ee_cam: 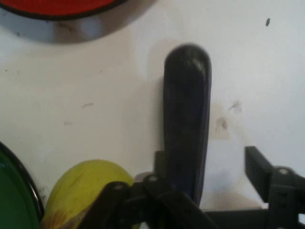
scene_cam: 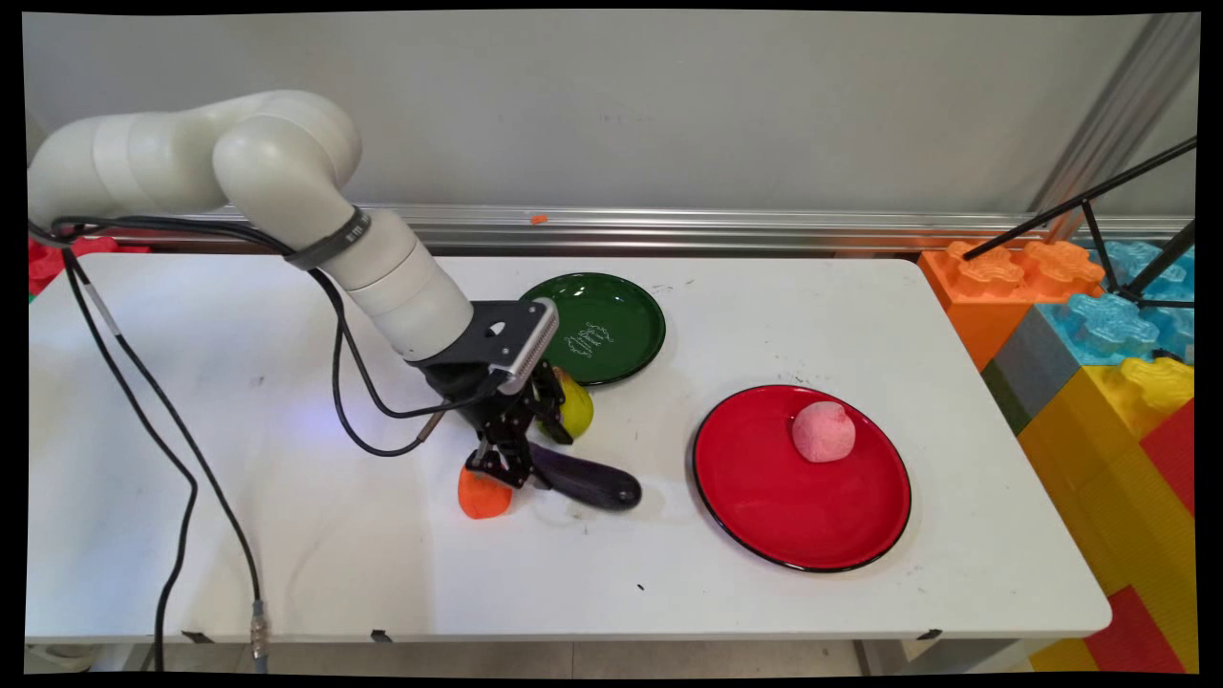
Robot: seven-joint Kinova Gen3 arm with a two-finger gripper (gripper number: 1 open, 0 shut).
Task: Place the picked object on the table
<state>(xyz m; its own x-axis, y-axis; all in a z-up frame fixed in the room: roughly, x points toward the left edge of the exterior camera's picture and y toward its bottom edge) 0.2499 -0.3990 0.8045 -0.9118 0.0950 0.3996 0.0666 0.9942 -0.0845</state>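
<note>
My gripper (scene_cam: pixel 519 466) is down at the table's middle, open, straddling the near end of a dark purple eggplant (scene_cam: pixel 590 483) that lies flat. In the hand view the eggplant (ee_cam: pixel 187 109) runs up between the fingers of the gripper (ee_cam: pixel 206 164); the left finger is against it and the right finger (ee_cam: pixel 257 167) stands apart. An orange fruit (scene_cam: pixel 481 499) sits just left of the gripper. A yellow-green fruit (scene_cam: pixel 577 407) (ee_cam: pixel 90 188) lies on the other side of the gripper, by the green plate.
A green plate (scene_cam: pixel 626 311) (ee_cam: pixel 12 200) stands behind the gripper. To the right is a red plate (scene_cam: pixel 783 506) (ee_cam: pixel 57 7) with a pink ball (scene_cam: pixel 824 432) on it. Large coloured blocks (scene_cam: pixel 1099 363) and black tripod legs (scene_cam: pixel 1099 220) border the table's right end.
</note>
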